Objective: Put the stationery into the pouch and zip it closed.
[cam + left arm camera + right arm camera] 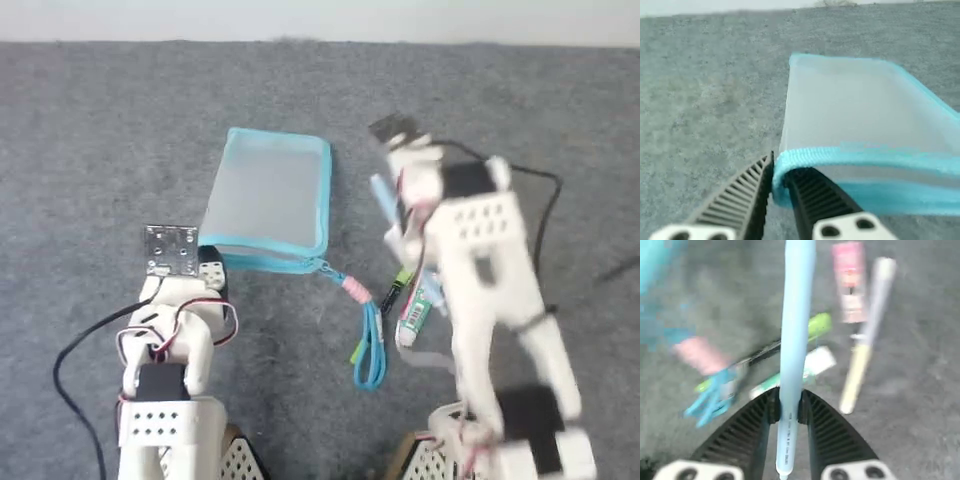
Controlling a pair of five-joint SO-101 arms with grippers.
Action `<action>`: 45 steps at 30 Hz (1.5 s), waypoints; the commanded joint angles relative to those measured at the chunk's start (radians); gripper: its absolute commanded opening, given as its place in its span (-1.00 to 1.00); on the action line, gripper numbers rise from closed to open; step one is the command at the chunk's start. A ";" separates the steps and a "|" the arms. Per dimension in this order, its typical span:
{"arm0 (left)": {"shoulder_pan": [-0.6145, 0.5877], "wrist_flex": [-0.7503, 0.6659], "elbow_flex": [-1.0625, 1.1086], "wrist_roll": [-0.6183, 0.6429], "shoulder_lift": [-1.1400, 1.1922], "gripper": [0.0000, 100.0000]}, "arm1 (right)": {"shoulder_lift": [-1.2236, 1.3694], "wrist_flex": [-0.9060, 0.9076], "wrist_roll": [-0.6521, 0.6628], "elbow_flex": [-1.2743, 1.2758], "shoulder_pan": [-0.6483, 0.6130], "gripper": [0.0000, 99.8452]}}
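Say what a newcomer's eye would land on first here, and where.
The blue-edged pouch lies at the centre, its near corner pinched by the left gripper. The right gripper holds a pale blue pen above loose stationery right of the pouch.

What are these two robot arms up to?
They are packing stationery into a pouch. The left arm has its jaws shut on the pouch's blue rim. The right arm has its jaws shut on a light blue pen, held over the other pens lying on the grey mat. The pouch looks empty.
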 commanded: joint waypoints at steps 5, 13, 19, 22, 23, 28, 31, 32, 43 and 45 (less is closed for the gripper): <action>0.086 -0.055 -0.013 0.014 -0.003 -0.98 | -0.364 -0.015 0.041 0.207 -0.205 -0.99; 0.112 -0.092 0.002 0.014 -0.003 -0.98 | -0.367 -0.004 0.084 0.298 -0.346 -0.99; 0.178 -0.091 0.008 -0.055 -0.003 -0.98 | -0.289 -0.031 0.077 0.290 -0.343 -0.99; 0.199 -0.092 0.018 -0.069 -0.003 -0.98 | -0.246 -0.045 0.075 0.290 -0.343 -0.99; 0.204 -0.092 0.018 -0.069 -0.003 -0.98 | -0.231 -0.045 0.075 0.290 -0.343 -0.99; 0.249 -0.092 0.019 -0.080 -0.003 -0.98 | -0.183 -0.087 0.049 0.278 -0.343 -0.99; 0.285 -0.089 0.021 -0.118 -0.003 -0.98 | -0.150 -0.085 0.032 0.239 -0.317 -0.99; 0.295 -0.080 0.021 -0.126 -0.003 -0.98 | -0.139 -0.091 0.025 0.226 -0.300 -0.99; 0.354 -0.057 0.016 -0.127 -0.005 -0.98 | 0.030 -0.203 -0.124 0.018 -0.197 -0.99; 0.361 -0.055 0.019 -0.127 -0.005 -0.98 | 0.065 -0.223 -0.149 -0.052 -0.208 -0.99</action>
